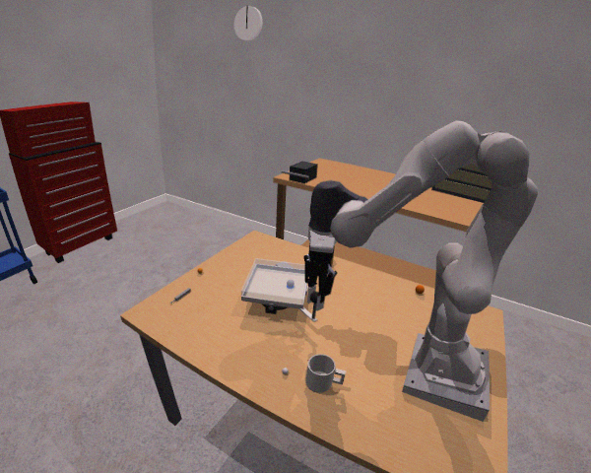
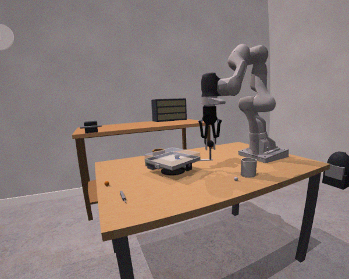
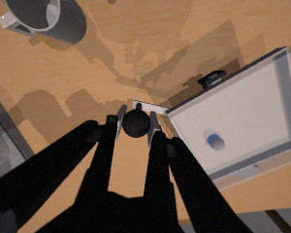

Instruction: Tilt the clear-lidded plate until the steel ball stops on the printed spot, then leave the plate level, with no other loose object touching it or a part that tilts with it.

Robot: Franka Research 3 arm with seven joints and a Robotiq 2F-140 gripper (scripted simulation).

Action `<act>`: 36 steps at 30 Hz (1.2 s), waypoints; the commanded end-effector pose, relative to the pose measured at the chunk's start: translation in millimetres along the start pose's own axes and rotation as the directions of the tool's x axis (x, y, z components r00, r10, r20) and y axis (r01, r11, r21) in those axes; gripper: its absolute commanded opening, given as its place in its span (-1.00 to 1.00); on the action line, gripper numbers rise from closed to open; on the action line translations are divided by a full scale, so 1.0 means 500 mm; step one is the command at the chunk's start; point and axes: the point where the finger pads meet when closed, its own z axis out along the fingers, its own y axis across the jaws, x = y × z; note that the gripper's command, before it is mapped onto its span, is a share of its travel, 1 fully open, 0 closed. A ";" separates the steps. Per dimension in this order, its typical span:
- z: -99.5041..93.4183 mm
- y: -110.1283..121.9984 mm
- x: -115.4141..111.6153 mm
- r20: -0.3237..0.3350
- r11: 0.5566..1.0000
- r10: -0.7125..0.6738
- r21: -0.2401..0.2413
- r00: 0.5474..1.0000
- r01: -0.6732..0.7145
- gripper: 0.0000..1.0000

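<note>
The clear-lidded plate (image 1: 276,283) sits on a dark pivot base (image 2: 172,171) near the middle of the table and looks close to level. The steel ball (image 1: 289,283) lies inside it, over or right at the blue printed spot (image 3: 214,142), toward the side nearest the gripper. A thin upright handle with a black knob (image 3: 136,123) stands at the plate's near corner. My gripper (image 3: 137,115) points straight down and is shut on that knob; it also shows in the exterior view (image 2: 210,145).
A grey mug (image 1: 320,372) and a small white ball (image 1: 285,371) lie near the front edge. Orange balls lie at the far left (image 1: 199,270) and by the robot base (image 1: 420,289). A pen-like tool (image 1: 180,296) lies left. A brown ring (image 2: 158,150) sits behind the plate.
</note>
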 end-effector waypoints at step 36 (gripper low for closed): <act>-0.006 0.005 0.005 -0.002 1.000 -0.003 -0.005 1.000 0.003 -1.00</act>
